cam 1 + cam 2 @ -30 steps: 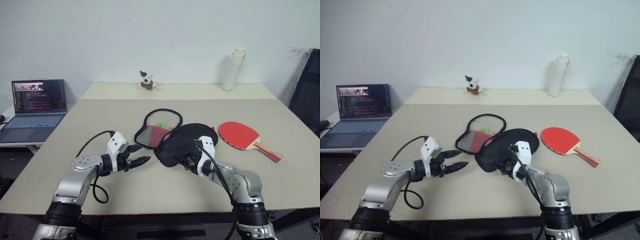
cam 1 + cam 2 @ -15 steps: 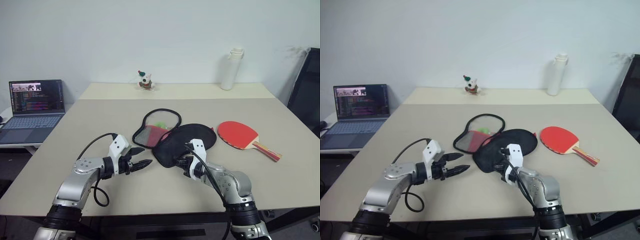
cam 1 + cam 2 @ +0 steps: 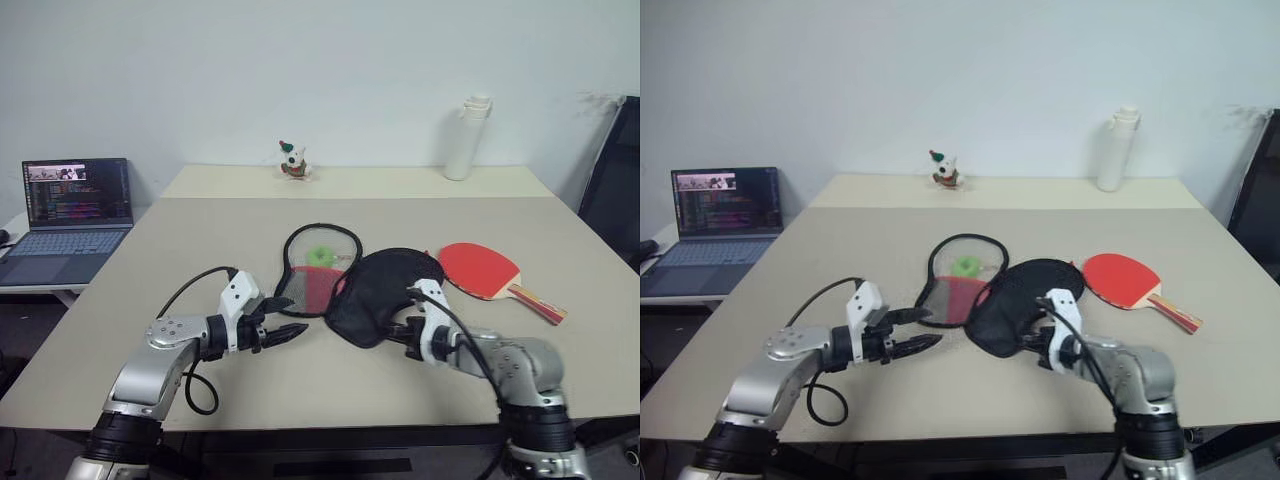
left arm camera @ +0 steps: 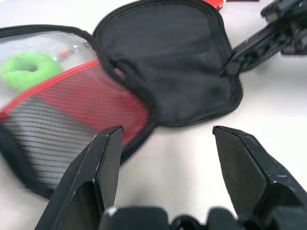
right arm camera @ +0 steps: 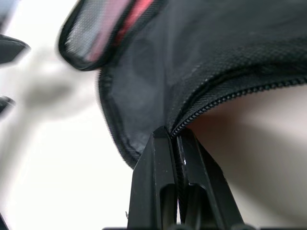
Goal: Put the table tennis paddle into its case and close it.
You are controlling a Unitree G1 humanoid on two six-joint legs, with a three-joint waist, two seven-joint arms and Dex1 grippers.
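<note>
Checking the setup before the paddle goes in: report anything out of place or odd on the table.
A small green ring lies inside the open case, on the mesh half where the table tennis paddle should go. The right gripper is shut on the black flap's zipper rim. Nothing looks spilled or damaged.

The two head views look forward and down over the table (image 3: 200,230) from nearly one spot. Each wrist view sits low and close, and both share the opened case (image 4: 177,76).
</note>
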